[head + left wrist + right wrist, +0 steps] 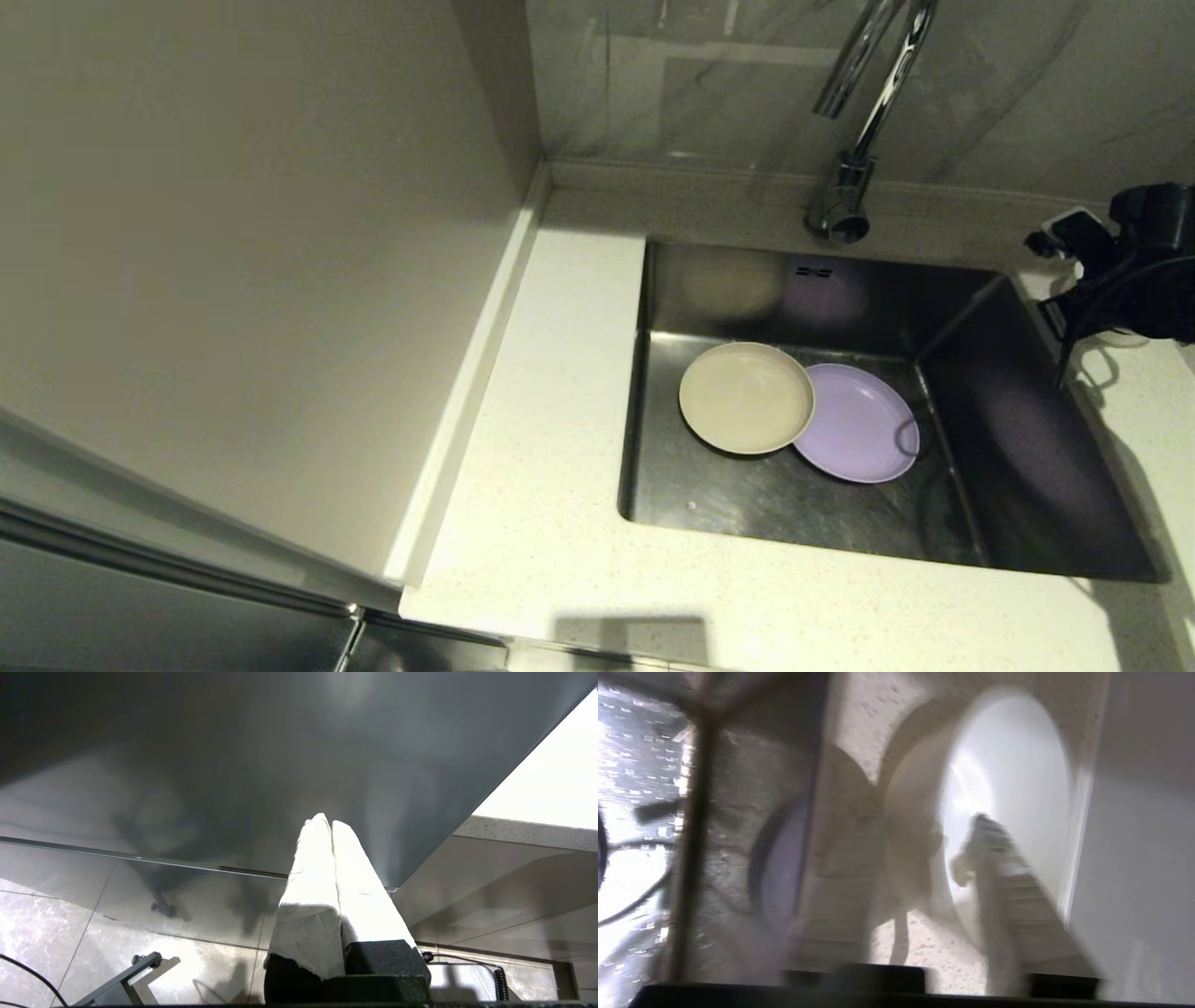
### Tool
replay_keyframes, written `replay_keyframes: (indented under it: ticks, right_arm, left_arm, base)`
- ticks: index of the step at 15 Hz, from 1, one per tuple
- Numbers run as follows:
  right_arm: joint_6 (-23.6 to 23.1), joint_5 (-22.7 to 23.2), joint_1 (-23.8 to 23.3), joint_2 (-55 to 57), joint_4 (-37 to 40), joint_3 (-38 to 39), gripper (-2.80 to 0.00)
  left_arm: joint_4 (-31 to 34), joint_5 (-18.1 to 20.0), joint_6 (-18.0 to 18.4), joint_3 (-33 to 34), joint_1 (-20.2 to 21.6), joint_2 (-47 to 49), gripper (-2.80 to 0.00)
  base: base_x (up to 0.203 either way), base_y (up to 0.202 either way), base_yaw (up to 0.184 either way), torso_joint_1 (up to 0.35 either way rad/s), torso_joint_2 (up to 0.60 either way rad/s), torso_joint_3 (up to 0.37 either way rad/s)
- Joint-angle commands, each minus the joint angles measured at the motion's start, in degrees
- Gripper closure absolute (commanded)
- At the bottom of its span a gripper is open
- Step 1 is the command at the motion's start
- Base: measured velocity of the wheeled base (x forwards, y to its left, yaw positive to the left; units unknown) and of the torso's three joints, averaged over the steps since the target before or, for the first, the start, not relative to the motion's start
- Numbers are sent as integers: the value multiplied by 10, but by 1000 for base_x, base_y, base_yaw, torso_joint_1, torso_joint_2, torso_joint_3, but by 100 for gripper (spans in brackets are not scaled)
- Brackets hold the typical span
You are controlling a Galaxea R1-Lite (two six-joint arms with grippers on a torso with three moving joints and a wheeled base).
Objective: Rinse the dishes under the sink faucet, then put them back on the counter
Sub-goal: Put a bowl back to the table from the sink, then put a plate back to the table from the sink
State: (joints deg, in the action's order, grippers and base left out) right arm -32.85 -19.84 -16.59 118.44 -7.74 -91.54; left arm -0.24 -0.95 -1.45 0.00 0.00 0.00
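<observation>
A beige plate (pixel 746 397) lies flat on the floor of the sink (pixel 1027 420), its edge over a lavender plate (pixel 859 425) beside it. The chrome faucet (pixel 864 121) rises behind the basin; no water shows. My right arm (pixel 1144 261) is over the counter at the sink's far right corner. In the right wrist view, the white bowl (pixel 1008 774) rests on the speckled counter (pixel 924 947). My right gripper (pixel 920 826) is open, its fingers straddling the bowl's near wall. My left gripper (pixel 327 823) is shut on nothing, parked low beside a cabinet front.
A tall pale cabinet side (pixel 243 280) borders the counter (pixel 541 467) left of the sink. A low raised edge runs along the back wall behind the faucet. A cable loops over the sink's right rim (pixel 1088 369).
</observation>
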Motion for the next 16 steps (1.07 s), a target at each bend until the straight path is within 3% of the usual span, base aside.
replay_keyframes:
  ticks: [1,5,10,11,13,14,16]
  right_arm:
    - [-4,-1,-5,5,-1,-4,-280]
    - [5,7,-6,-23,-17,-2,-280]
    - [11,124,4,-146,-22,66,-280]
    - [22,167,20,-169,-21,92,-280]
    - [91,181,70,-178,-3,78,-280]
    - [128,182,92,-179,50,55,-280]
    - [199,181,133,-177,261,6,-280]
  left_arm:
    - [0,0,0,0,0,-2,0]
    - [0,0,0,0,0,-2,0]
    - [0,0,0,0,0,-2,0]
    - [0,0,0,0,0,-2,0]
    - [0,0,0,0,0,-2,0]
    - [0,0,0,0,0,-2,0]
    - [0,0,0,0,0,-2,0]
  base:
    - [0,0,0,0,0,0]
    - [0,0,0,0,0,0]
    - [0,0,0,0,0,0]
    - [0,0,0,0,0,0]
    - [0,0,0,0,0,0]
    - [0,0,0,0,0,0]
    - [0,0,0,0,0,0]
